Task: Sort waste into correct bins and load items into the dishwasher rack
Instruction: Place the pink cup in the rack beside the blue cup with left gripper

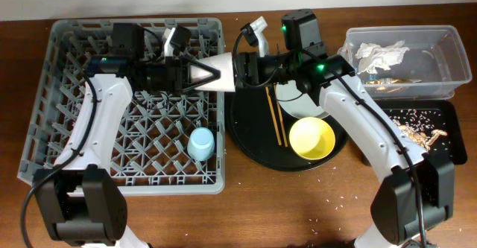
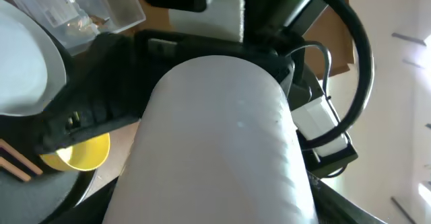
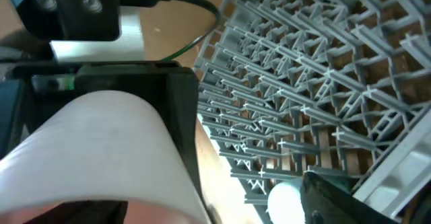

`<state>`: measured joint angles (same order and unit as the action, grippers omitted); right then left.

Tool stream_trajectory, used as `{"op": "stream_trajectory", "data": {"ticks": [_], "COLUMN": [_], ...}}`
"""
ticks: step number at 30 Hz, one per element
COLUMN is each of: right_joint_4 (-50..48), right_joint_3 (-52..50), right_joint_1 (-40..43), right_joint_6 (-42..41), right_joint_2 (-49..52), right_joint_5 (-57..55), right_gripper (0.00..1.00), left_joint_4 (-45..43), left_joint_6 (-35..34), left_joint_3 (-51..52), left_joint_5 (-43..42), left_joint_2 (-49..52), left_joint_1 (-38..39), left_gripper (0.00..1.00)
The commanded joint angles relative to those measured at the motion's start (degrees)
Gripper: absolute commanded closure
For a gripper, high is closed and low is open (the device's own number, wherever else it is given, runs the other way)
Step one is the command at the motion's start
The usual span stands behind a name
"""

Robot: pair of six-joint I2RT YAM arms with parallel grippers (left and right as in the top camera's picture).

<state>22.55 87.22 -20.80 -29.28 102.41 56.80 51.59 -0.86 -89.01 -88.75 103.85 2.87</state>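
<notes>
Overhead: white cup suspended between left jaws and right jaws over rack [image 1: 127, 185]. Left jaws hold it. Confirm left hold before lowering between pegs.

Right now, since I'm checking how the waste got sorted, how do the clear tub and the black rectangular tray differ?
The clear tub is deep with see-through walls; the black tray is shallow and opaque. The tub holds crumpled white napkins; the tray holds beige scraps and rice-like crumbs. The tub sits farther from the arms' bases, the tray nearer. Both are rectangular, of similar footprint, and lie next to each other.
</notes>
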Motion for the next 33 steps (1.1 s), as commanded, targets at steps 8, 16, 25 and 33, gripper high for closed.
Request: {"op": "stream_trajectory", "data": {"ticks": [8, 16, 25, 33], "right_joint_4": [19.2, 31.5, 36.7, 37.1], "right_joint_3": [0.3, 0.4, 0.3, 0.3], "right_joint_1": [15.8, 20.5, 20.4, 20.4], "right_joint_6": [10.8, 17.5, 20.9, 20.9], "right_joint_2": [0.2, -4.4, -5.0, -5.0], "right_joint_5": [-11.5, -25.7, -28.5, -29.2], "right_gripper": [0.04, 0.04, 0.05, 0.04], "left_joint_4": [3.6, 15.2, 18.1, 18.3], "left_joint_6": [0.0, 0.0, 0.0, 0.0], "left_joint_3": [-2.6, -12.6, -12.4, -12.4], "left_joint_5": [39.1, 80.0, 90.7, 90.7], "left_joint_2": [0.2, 0.2, 10.0, 14.2], "left_joint_1": [-3.4, 6.7, 15.6, 15.6], "left_gripper": [0.44, 0.38, 0.39, 0.13]}}
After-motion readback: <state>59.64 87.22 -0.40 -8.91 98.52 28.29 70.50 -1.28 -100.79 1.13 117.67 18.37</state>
